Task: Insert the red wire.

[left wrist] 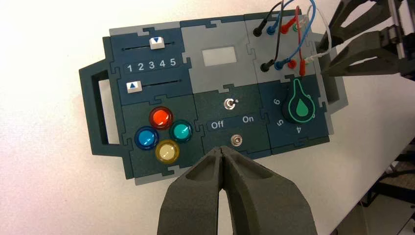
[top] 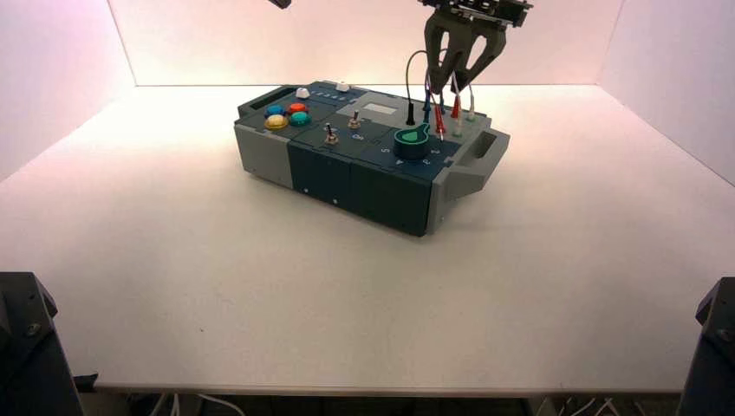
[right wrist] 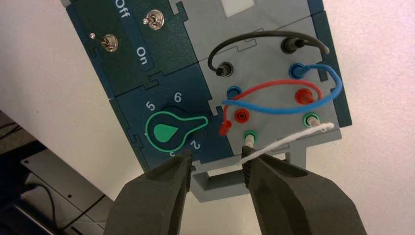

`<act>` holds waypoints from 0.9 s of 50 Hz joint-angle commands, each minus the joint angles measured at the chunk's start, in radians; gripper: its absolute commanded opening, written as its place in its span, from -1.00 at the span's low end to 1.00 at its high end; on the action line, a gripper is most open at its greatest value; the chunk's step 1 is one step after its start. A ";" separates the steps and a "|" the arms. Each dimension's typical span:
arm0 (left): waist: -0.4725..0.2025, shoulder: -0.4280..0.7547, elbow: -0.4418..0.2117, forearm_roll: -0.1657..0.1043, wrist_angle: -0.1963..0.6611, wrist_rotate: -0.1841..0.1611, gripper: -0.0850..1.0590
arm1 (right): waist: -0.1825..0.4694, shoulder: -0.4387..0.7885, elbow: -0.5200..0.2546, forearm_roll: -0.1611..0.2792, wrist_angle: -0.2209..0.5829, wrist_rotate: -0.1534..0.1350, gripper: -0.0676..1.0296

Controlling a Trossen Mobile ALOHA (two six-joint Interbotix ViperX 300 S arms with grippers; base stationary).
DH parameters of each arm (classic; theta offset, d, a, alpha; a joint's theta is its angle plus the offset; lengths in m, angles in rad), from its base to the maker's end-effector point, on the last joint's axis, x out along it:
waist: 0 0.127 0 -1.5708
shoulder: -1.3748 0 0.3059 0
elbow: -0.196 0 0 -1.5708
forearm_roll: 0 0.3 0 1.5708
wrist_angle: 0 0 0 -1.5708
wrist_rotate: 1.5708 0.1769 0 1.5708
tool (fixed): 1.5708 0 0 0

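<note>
From my seat at the controls I see the box (left wrist: 224,84) on a pale desk (top: 260,295). Its blue, red, green and yellow buttons (left wrist: 161,117) sit in a cluster (a cheerful bunch), near two white sliders (left wrist: 156,43). The green-outlined knob (right wrist: 173,131) lies beside the sockets, where a black wire (right wrist: 264,34), a blue wire (right wrist: 288,108) and a white wire (right wrist: 288,140) arch.

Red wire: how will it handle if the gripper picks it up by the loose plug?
Probably bendy but springy: the red wire holds a thin arch. The loose plug may swivel when gripped; the seated plug likely tethers the far end.
</note>
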 commanded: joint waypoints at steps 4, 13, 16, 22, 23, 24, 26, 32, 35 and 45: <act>-0.002 -0.018 -0.029 0.000 -0.003 0.009 -0.91 | 0.006 -0.003 -0.043 -0.002 0.008 -0.012 0.11; -0.002 -0.017 -0.029 0.000 -0.003 0.009 -0.91 | 0.006 -0.031 -0.064 -0.054 0.005 -0.005 0.13; -0.002 -0.018 -0.028 0.000 -0.002 0.009 -0.91 | 0.005 -0.043 -0.075 -0.095 0.014 0.015 0.16; -0.002 -0.020 -0.028 0.000 0.000 0.009 -0.91 | 0.005 -0.061 -0.080 -0.156 0.052 0.048 0.22; -0.002 -0.020 -0.029 0.000 0.000 0.009 -0.91 | 0.006 -0.064 -0.078 -0.156 0.055 0.048 0.22; -0.002 -0.020 -0.029 0.000 0.000 0.009 -0.91 | 0.006 -0.069 -0.077 -0.155 0.061 0.052 0.22; -0.002 -0.020 -0.028 0.000 0.000 0.009 -0.91 | 0.012 -0.078 -0.067 -0.146 0.074 0.054 0.22; 0.002 -0.020 -0.028 0.000 0.000 0.009 -0.91 | 0.040 -0.100 -0.040 -0.129 0.092 0.054 0.22; 0.003 -0.020 -0.029 0.000 0.000 0.011 -0.91 | 0.061 -0.107 -0.025 -0.121 0.100 0.054 0.22; 0.003 -0.015 -0.029 0.000 0.000 0.011 -0.91 | 0.118 -0.112 -0.008 -0.092 0.097 0.054 0.22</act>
